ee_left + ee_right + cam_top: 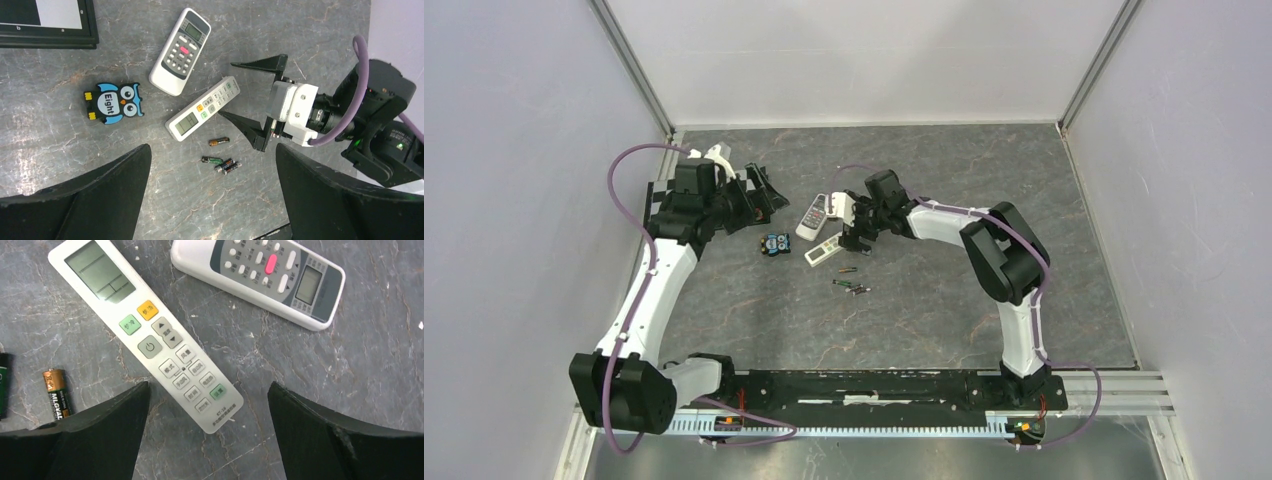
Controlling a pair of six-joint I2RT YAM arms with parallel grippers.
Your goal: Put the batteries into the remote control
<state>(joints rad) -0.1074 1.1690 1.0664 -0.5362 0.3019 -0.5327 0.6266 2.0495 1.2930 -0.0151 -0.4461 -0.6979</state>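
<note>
The right gripper [209, 386] has its jaws spread wide, and the button end of the slim white remote control [150, 340] lies between its two dark fingers [100, 432]; whether either finger touches the casing cannot be told. The remote lies face up, screen and keys showing, so its battery compartment is out of sight. Just off its long side a copper-capped battery [57, 400] lies on the grey marbled table [375, 365], with the edge of a green one [2, 385] cut off by the frame beside it. The left wrist camera shows the batteries [222, 162] more fully (four by count there): the copper-capped one [219, 141] lies alone close to the remote's long side, and a little farther from it a green one and two dark ones with reddish bands lie in a loose cluster, the last two touching. None of them is in the remote. A second, broader remote [180, 50] with a pink key lies face up beyond the slim one, near it but apart. An owl-shaped blue and black figure [114, 102] marked "Eight" sits off to the side of both remotes. The left gripper [212, 150] hangs above the table with its jaws parted and nothing between them, held left of the owl in the top view [764, 195].
</note>
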